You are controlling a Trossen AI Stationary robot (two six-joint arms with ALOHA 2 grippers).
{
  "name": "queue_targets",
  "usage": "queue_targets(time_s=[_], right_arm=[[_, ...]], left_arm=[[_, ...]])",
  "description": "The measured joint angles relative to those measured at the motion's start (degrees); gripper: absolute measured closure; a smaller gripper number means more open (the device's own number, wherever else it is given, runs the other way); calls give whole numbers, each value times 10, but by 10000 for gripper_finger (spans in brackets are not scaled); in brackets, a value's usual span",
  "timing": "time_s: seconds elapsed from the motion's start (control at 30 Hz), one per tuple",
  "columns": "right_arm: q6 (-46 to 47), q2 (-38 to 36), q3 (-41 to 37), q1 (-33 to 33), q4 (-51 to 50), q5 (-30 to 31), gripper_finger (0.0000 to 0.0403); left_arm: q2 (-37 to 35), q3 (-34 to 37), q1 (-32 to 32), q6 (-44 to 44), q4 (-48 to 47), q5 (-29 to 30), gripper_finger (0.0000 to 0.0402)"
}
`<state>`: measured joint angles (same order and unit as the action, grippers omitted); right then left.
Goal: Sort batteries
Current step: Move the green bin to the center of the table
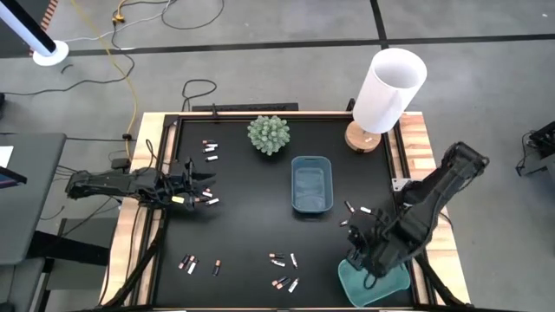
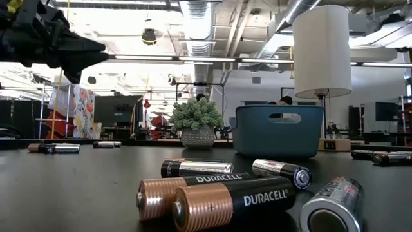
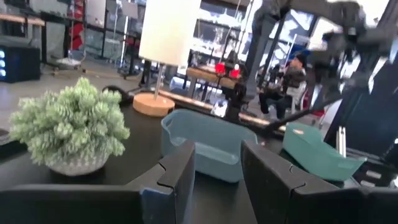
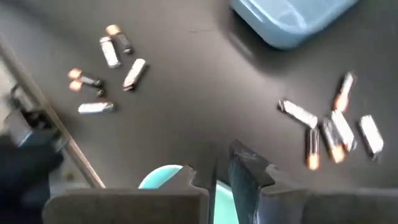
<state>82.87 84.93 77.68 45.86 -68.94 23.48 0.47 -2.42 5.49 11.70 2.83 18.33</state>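
Observation:
Small batteries lie on their sides in loose groups on the black table: near the left gripper, at the far left, along the near edge and by the right gripper. Some are dark with copper ends, others silvery. My left gripper hovers open above the table's left side, pointing right, with nothing between its fingers. My right gripper hangs over the far edge of the teal tray, its fingers a narrow gap apart, and no battery shows between them.
A blue tray sits mid-table. A potted plant and a white lamp stand at the far edge. A raised black rim borders the table. Bare black surface lies between the blue tray and the left battery groups.

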Motion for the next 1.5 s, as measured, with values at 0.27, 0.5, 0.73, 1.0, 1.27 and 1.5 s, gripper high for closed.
queue_targets(time_s=[0.27, 0.5, 0.73, 1.0, 1.27, 1.5], right_arm=[[-193, 11, 0, -52, 3, -113, 311], [-246, 73, 0, -55, 7, -199, 263], [-328, 119, 0, -52, -3, -242, 230], [-384, 132, 0, -33, -32, -242, 240], [-409, 138, -1, -18, -45, -238, 249], [-411, 138, -3, -21, -41, -236, 263]], left_arm=[[0, -2, 0, 33, -23, 0, 277], [0, -3, 0, 69, -31, 0, 277], [0, -3, 0, 95, -33, -1, 277], [0, -2, 1, 129, -37, -48, 277], [0, -2, 1, 144, -39, -57, 277], [0, -2, 1, 145, -40, -56, 277]])
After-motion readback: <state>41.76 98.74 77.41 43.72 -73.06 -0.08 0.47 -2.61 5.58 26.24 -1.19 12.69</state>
